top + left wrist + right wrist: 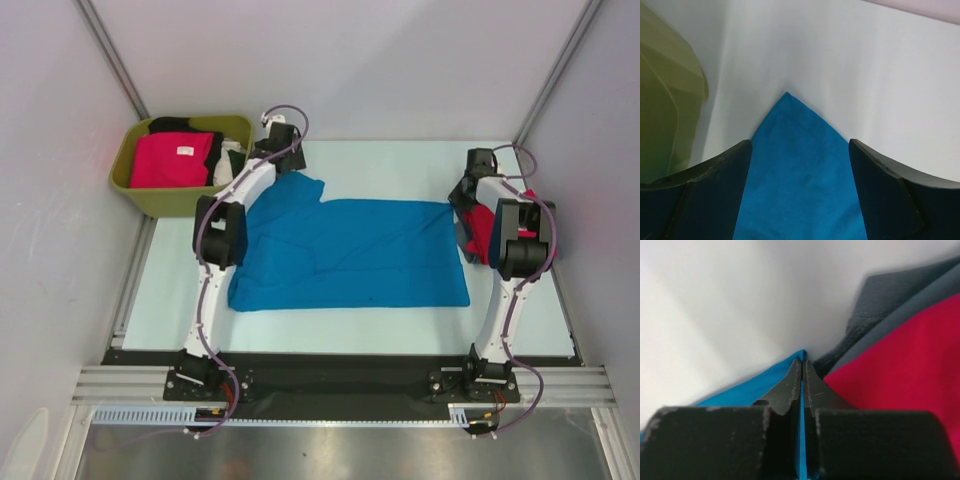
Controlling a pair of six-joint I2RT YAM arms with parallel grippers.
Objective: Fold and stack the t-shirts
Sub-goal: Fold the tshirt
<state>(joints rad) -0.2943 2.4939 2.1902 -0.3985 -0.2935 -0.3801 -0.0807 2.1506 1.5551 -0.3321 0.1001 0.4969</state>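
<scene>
My right pincer (802,365) is clamped tight on the far right corner of the blue t-shirt (350,255); in my right wrist view a thin strip of the blue cloth (801,440) runs up between the two closed fingers. My left pincer (800,165) stands wide apart over the shirt's far left corner. The pointed tip of blue cloth (795,165) lies flat on the counter (840,60) between my two fingers and neither one touches it.

Seen from above, the blue t-shirt is spread across the middle of the counter (350,325), lying between my two arms, with a few creases on its left half.

Just beside my right pincer (460,205) is a red t-shirt (905,370), with a dark grey cloth (890,300) against its far edge. The blue corner I grip touches that pile.

At the far left corner, just beside my left pincer (275,140), sits the olive-green tub (180,203). In it lie a crimson-pink t-shirt (172,160) with a small white label, a black t-shirt (175,124) behind it and a white one (230,160) to its right.
</scene>
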